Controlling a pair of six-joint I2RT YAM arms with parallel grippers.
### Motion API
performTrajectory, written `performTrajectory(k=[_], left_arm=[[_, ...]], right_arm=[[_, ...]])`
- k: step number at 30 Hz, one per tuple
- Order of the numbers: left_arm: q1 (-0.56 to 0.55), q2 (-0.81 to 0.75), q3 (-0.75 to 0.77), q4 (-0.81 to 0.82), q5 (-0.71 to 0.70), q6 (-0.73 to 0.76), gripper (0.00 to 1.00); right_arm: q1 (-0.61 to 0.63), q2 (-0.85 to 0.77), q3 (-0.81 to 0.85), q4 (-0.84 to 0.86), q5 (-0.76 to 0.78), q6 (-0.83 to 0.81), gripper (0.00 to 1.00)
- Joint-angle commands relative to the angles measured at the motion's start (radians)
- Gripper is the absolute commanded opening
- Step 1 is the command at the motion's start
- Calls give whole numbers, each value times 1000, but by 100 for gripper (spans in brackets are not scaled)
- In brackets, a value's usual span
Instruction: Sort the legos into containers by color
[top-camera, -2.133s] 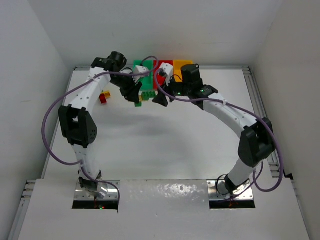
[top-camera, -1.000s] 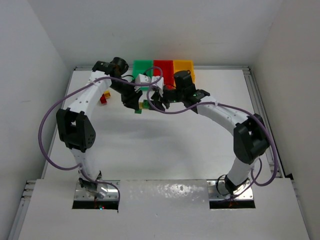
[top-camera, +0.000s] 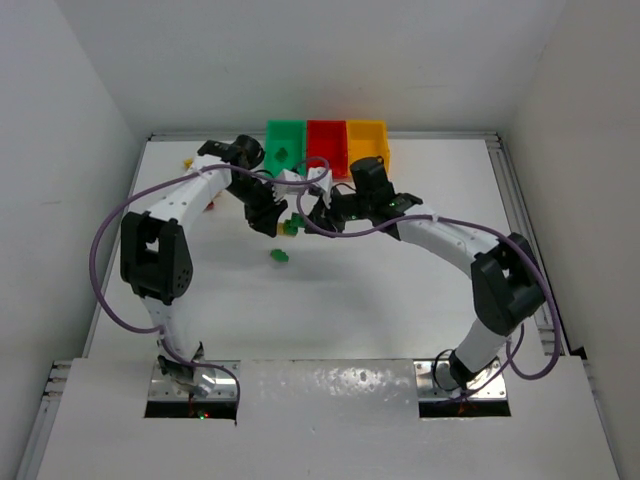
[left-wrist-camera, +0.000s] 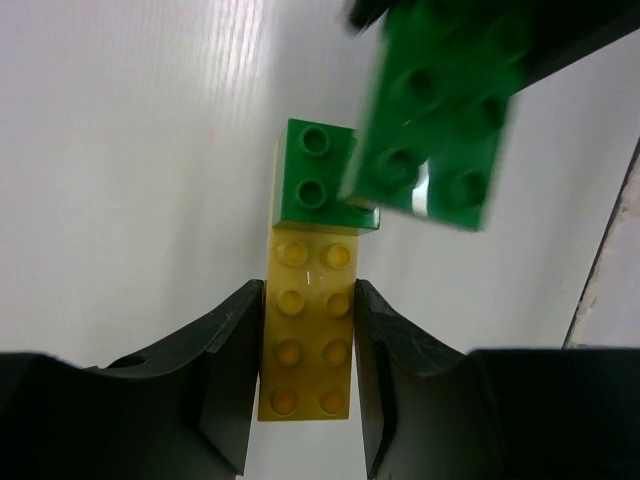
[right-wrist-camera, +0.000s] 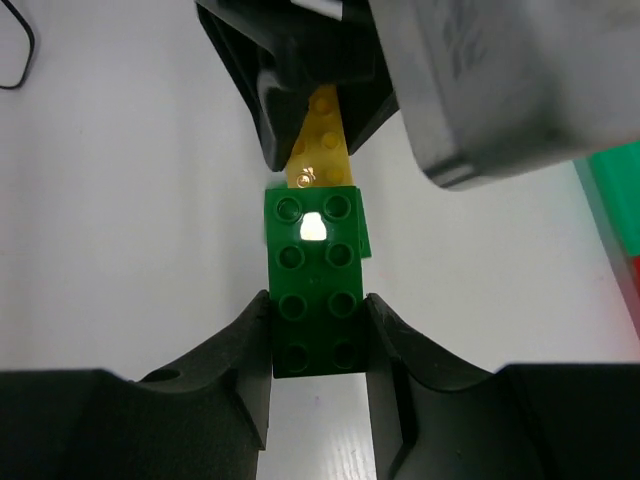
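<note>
2 arms: we see them meet tip to tip above the white table (top-camera: 400, 300), on the near side of the bins.
left gripper (left-wrist-camera: 307, 300): its jaws are clamped on the long sides of a long yellow plastic brick (left-wrist-camera: 305, 340), 2 studs wide.
small green brick (left-wrist-camera: 315, 180): it sits on the far end of the yellow one, beyond the fingertips.
loose green piece (top-camera: 280, 256): it is falling through the air, just nearer us than the 2 grippers.
large green plastic brick (right-wrist-camera: 315, 300): 2 studs by 4, it overlaps the small green brick; we cannot tell whether they touch.
right gripper (right-wrist-camera: 318, 310): its jaws are clamped on that large brick's long sides.
bins: green bin (top-camera: 285, 133), red bin (top-camera: 325, 130) and yellow bin (top-camera: 368, 132) stand side by side at the far edge.
step in hand: we judge it to be prying a joined stack apart.
doing it well: we would hold both clamps firm, tilt 1 wrist to peel instead of tugging straight, and stay low so a freed brick cannot bounce away.
risk: we think the small green brick may pop off unheld.
</note>
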Motion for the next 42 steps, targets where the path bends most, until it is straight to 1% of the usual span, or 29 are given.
performTrajectory(k=[1,6,8,12,15,17,18,19,21,22,23,24,25,26,27,29,30,31,32,33,34,35,36,37,39,41,42], left_arm=[[7,-4,-25,44,-69,9,0],[7,-4,-47,59,-59,6,0],[8,-6,-47,59,-62,3,0],[13,-10,-47,93,-66,-37,0],[47,-13,-47,153,-64,-115,0],[70,-15,-41,199,-76,-196,0],[102,-18,-41,219,-79,-233,0],[120,-21,-42,236,-79,-295,0],[180,-36,-50,288,-79,-359,0],[200,-45,-59,323,-76,-420,0],[218,-64,-65,344,-81,-452,0],[244,-85,-78,386,-116,-522,0],[254,-99,-84,404,-139,-552,0],[258,-111,-90,418,-163,-571,0],[258,-139,-98,453,-214,-607,0],[258,-162,-122,489,-248,-647,0],[258,-168,-124,498,-268,-673,0],[258,-174,-124,506,-276,-686,0],[258,-174,-118,507,-282,-698,0],[260,-176,-116,507,-289,-713,0],[260,-181,-116,512,-291,-718,0],[260,-182,-116,513,-291,-721,0],[260,-184,-116,513,-293,-724,0],[260,-182,-116,515,-290,-726,0],[261,-173,-113,513,-283,-727,0],[263,-167,-113,515,-273,-730,0],[263,-161,-114,516,-265,-730,0]], right_arm=[[2,-104,-32,144,-39,77,0],[1,-112,-74,226,-44,147,0],[-1,-106,-71,212,-39,144,0],[-4,-97,-74,148,31,95,0],[-27,-98,-86,175,40,126,0],[-42,-97,-90,218,47,179,0],[-45,-92,-87,229,53,189,0],[-44,-86,-84,244,91,225,0],[-45,-66,-58,302,131,293,0],[-44,-31,-45,331,181,393,0],[-45,-9,-2,377,203,446,0],[-45,46,59,423,249,559,0],[-45,76,95,453,273,624,0],[-45,110,127,486,304,694,0],[-44,183,200,555,370,824,0],[-42,271,291,617,437,966,0],[-39,320,345,637,468,1073,0],[-39,418,456,652,500,1112,0],[-39,467,513,645,578,1144,0],[-36,515,575,631,618,1195,0],[-36,561,689,603,651,1210,0],[-36,651,743,599,703,1221,0],[-33,695,806,597,720,1204,0],[-33,782,925,586,738,1195,0],[-30,859,1061,577,796,1177,0],[-32,913,1077,598,861,1177,0],[-32,917,1069,606,867,1174,0]])
